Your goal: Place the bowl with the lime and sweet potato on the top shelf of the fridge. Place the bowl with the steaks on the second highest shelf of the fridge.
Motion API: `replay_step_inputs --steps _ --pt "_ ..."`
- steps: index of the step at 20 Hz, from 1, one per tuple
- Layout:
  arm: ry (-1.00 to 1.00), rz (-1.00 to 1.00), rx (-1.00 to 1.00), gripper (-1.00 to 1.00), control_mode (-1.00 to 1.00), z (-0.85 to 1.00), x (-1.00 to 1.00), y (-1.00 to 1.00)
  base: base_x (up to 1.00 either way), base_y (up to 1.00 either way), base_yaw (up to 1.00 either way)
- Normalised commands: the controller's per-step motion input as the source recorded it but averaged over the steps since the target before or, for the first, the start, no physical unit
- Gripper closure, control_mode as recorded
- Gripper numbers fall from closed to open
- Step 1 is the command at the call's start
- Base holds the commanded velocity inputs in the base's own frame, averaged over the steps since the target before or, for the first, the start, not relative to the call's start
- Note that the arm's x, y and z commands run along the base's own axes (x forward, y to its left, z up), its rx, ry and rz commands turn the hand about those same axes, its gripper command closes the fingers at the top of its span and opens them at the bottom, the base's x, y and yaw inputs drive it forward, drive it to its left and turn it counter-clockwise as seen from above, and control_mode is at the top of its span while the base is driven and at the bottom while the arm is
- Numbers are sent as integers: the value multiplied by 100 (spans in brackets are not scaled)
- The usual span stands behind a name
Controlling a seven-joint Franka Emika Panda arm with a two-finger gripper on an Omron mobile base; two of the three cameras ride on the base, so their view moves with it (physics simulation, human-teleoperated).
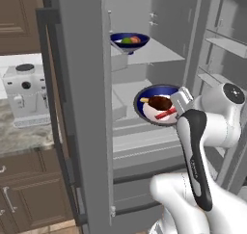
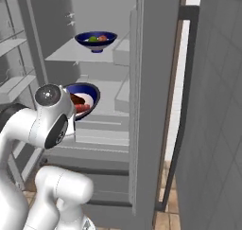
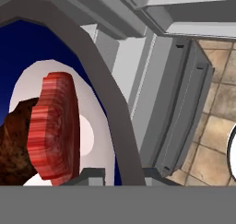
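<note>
- Two fingers (image 3: 122,177) of my hand sit either side of the grey rim of the steak bowl (image 1: 155,90), and from the hand view they look clamped on that rim.
- I see the steaks (image 3: 53,126) close up: one thick slab, red-pink with streaks, standing on edge, and a dark brown piece behind it at the left, both on the bowl's white inner floor with deep blue walls around.
- From the left base view this bowl is tilted toward me, held in front of the fridge (image 1: 82,108) opening, at the level below the upper shelf; I cannot tell whether it touches a shelf.
- My white arm (image 1: 198,161) rises from the lower right there and hides the bowl's right edge.
- Higher up, I see the second blue bowl (image 1: 129,42) standing upright on the top shelf of the fridge (image 1: 159,55), with the green lime (image 1: 126,40) and the orange-red sweet potato (image 1: 136,39) side by side in it.
- Left of the open fridge door I see a white coffee machine (image 1: 26,93) on the stone surface (image 1: 24,136), above brown cabinets (image 1: 29,194).
</note>
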Motion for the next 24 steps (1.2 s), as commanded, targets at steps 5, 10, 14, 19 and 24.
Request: replay_step_inputs --steps 5,10,14,19,24 --pt "0 0 0 100 100 0 0 0 47 11 0" --pt "0 0 0 100 -100 -6 5 0 33 6 0" --pt "1 -5 0 100 -100 -40 39 5 0 0 0" --pt "1 -9 7 100 -100 -25 57 12 0 0 0" --pt "2 -12 14 100 -100 -20 65 29 0 0 0"
